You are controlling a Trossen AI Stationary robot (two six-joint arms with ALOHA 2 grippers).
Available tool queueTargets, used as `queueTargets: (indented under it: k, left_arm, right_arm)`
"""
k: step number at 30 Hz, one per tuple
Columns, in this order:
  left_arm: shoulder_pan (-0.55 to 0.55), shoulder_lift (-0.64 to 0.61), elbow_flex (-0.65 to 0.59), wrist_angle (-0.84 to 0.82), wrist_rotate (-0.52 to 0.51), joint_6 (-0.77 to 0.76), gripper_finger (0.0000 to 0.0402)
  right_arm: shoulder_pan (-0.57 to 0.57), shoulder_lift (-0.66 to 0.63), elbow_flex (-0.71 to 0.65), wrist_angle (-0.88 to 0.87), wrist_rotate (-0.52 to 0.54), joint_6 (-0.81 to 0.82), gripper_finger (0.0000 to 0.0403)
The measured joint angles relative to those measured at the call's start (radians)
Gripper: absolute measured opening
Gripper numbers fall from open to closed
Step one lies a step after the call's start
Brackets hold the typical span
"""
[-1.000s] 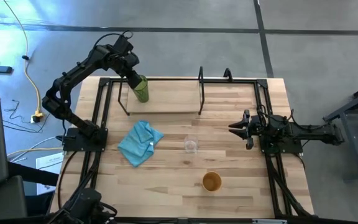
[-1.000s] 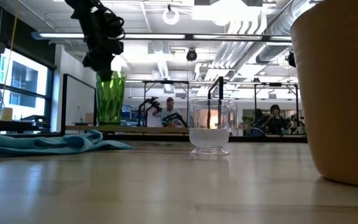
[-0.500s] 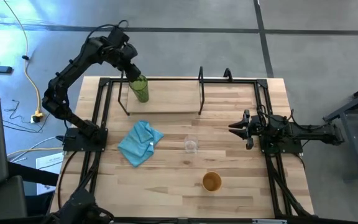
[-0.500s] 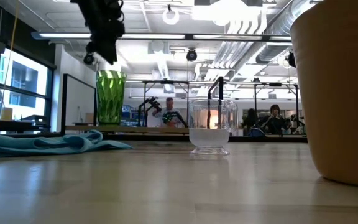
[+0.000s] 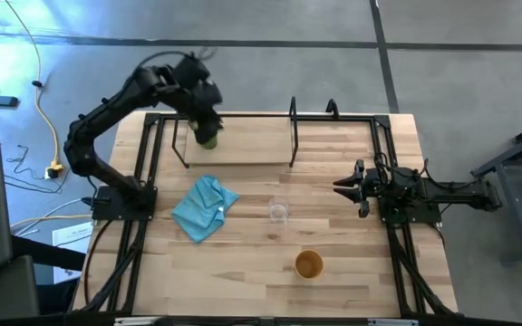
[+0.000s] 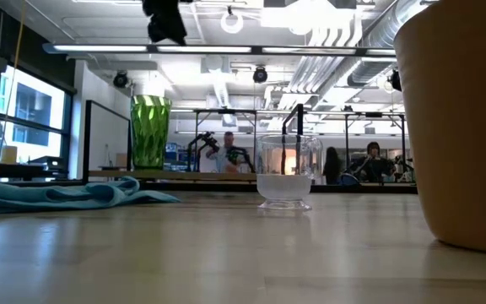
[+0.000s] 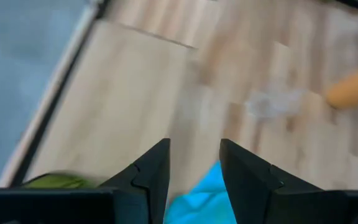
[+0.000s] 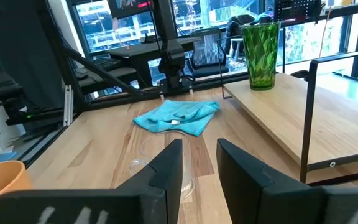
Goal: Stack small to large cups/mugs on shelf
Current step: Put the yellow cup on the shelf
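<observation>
From above, the green tumbler stands on the shelf with the left gripper over it, so the largest looks placed; next comes the orange cup, nearer than the shelf, in front of the glass. Level view: tumbler and glass look empty. Wrist views: left fingers part-open, empty; right gripper, right of the shelf, likewise.

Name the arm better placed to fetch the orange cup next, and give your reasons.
Right. The right gripper waits open, nearer the orange cup. The left gripper hangs open at the far side, above the green tumbler standing on the shelf.
</observation>
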Motion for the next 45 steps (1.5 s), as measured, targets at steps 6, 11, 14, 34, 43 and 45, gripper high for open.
queueTargets:
  k: [6,11,14,34,43,45]
  left_arm:
    - [-0.233,0.000,-0.015,0.053,-0.025,-0.040,0.0129]
    - [-0.416,0.000,-0.034,0.124,-0.110,-0.085,0.0129]
    - [-0.512,0.000,-0.055,0.186,-0.156,-0.105,0.0129]
    - [-0.830,0.001,-0.341,0.645,-0.290,-0.130,0.0129]
    - [-0.829,0.001,-0.457,0.641,-0.298,-0.210,0.0129]
    - [-0.829,0.001,-0.470,0.640,-0.298,-0.223,0.0129]
  right_arm:
    - [0.000,0.000,0.000,0.000,-0.002,0.000,0.0092]
    - [0.000,0.000,0.000,0.000,-0.002,0.001,0.0092]
    - [0.000,0.000,0.000,0.000,-0.002,0.002,0.0092]
    - [0.000,0.000,-0.002,0.142,-0.147,0.082,0.0092]
    - [0.000,0.000,0.063,0.155,-0.189,0.132,0.0092]
    - [0.000,0.009,0.102,0.127,-0.218,0.134,0.0092]
